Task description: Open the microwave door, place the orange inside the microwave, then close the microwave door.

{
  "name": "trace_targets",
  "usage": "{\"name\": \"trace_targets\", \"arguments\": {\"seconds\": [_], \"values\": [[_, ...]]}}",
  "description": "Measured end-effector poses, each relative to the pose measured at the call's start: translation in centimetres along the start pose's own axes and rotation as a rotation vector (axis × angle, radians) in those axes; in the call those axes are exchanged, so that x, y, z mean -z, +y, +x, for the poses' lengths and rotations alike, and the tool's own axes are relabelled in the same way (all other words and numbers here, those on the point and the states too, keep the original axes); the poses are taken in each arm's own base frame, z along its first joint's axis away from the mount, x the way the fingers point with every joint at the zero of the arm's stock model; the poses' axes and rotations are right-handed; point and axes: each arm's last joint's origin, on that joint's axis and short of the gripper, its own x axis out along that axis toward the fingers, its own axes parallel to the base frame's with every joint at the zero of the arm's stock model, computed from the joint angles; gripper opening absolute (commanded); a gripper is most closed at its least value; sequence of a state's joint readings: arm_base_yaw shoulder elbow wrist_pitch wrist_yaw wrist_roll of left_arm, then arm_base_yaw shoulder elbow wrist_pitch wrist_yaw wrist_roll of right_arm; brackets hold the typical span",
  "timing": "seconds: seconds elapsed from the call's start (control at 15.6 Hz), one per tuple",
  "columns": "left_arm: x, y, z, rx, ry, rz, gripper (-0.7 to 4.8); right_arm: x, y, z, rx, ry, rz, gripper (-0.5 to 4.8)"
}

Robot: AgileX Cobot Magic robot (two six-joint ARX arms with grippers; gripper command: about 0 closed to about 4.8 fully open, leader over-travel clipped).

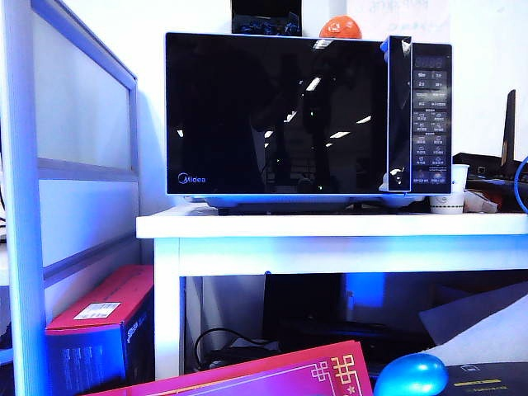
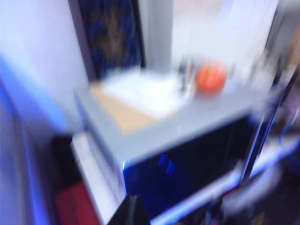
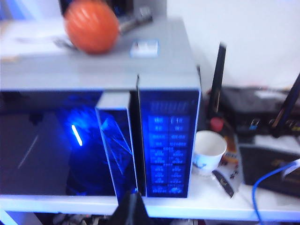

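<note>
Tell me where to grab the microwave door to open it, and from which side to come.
Grip the vertical handle strip at the microwave door's right edge, beside the button panel. Come from the front: the door is shut flush and the strip stands out. The shut right gripper faces it; the left gripper is farther left.

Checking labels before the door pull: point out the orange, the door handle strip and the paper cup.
orange [image 3: 91, 31], right wrist view, middle of the fruit on the microwave's top.
door handle strip [image 1: 399, 115], exterior view, mid-height of the strip.
paper cup [image 3: 209, 152], right wrist view, its side wall.
</note>
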State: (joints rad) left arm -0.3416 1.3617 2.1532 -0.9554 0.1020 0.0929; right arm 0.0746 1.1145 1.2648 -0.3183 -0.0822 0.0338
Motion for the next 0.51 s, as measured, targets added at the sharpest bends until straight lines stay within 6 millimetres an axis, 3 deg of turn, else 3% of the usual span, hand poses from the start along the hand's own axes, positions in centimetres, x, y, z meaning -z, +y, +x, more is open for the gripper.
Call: {"name": "trace_targets", "arguments": {"seconds": [0.13, 0.19, 0.26, 0.32, 0.39, 0.51], "values": [[0.9, -0.8, 2.3, 0.026, 0.092, 0.014, -0.05, 0.5, -0.1, 1.8, -0.019, 0.015, 0.001, 0.00], [1.3, -1.0, 3.4, 0.023, 0.136, 0.018, -0.05, 0.5, 0.0, 2.3, -0.029, 0.001, -0.001, 0.36], [1.6, -1.1, 4.1, 0.016, 0.159, 0.022, -0.05, 0.3, 0.2, 2.7, -0.027, -0.024, -0.005, 1.51], [1.7, -0.9, 4.7, 0.003, 0.162, 0.021, -0.05, 0.2, 0.5, 3.4, -0.040, -0.054, -0.010, 4.13], [1.6, -1.0, 5.0, -0.002, 0.151, 0.022, -0.05, 0.2, 0.6, 4.0, -0.068, -0.073, -0.013, 4.79], [1.3, -1.2, 5.2, 0.009, 0.112, 0.026, -0.05, 0.4, 0.8, 5.3, -0.124, -0.103, -0.020, 4.79]]}}
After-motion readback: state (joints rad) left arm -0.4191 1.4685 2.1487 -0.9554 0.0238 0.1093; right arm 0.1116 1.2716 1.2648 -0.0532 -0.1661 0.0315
